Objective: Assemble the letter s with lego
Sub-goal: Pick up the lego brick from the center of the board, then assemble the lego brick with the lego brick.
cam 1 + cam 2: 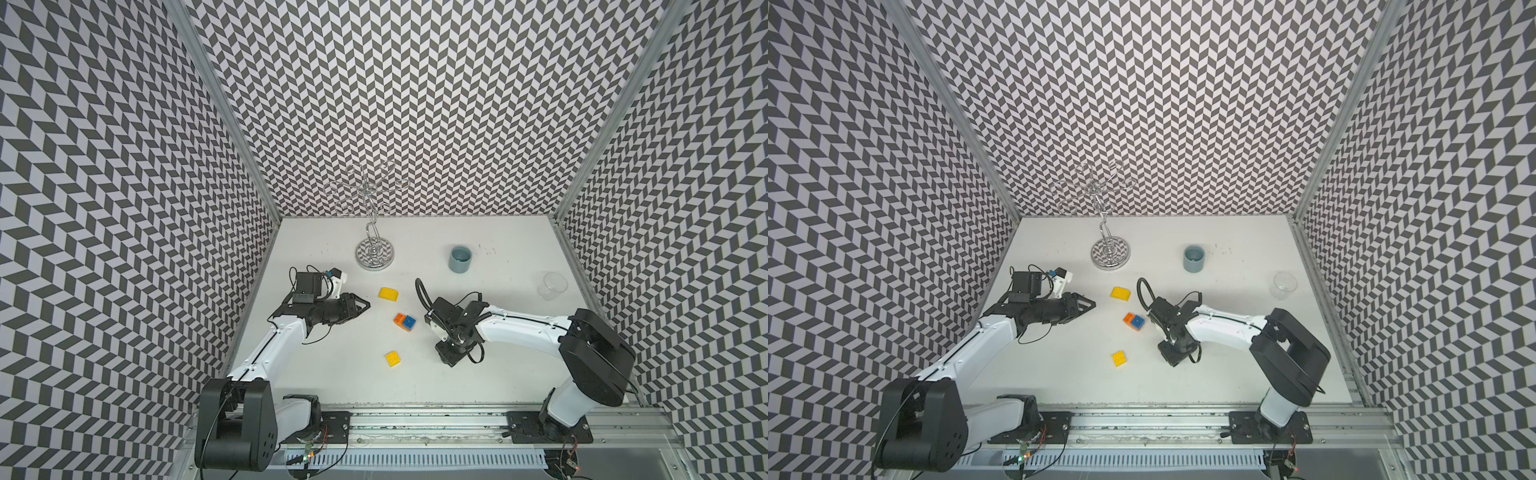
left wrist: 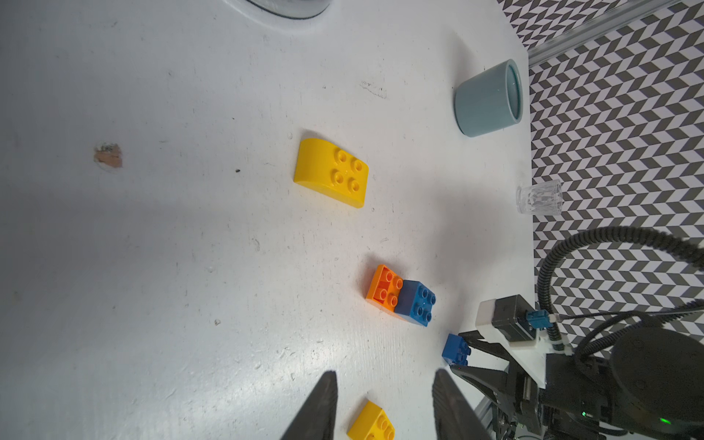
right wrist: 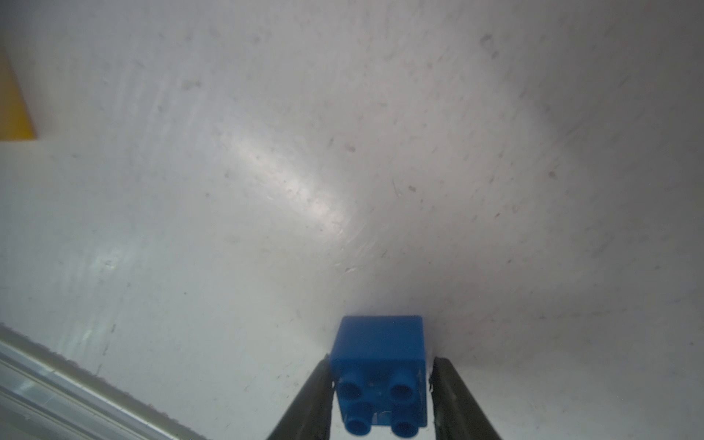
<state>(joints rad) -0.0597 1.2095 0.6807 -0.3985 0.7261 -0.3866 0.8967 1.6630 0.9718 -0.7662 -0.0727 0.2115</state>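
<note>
- Where right gripper (image 3: 381,359) hangs over the bench (image 1: 498,374), its jaws are closing on blue brick's two side walls, near the orange-blue pair (image 1: 404,322).
- Likely light, rigid, slick; grip the flat walls, studs clear.
- Left gripper (image 2: 384,374) jaws part-open, empty.

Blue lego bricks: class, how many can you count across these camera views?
2. One blue square studded plastic brick sits mid-table against the orange studded brick; the second blue brick stands between the fingers of the right tool. The arms may hide more.
</note>
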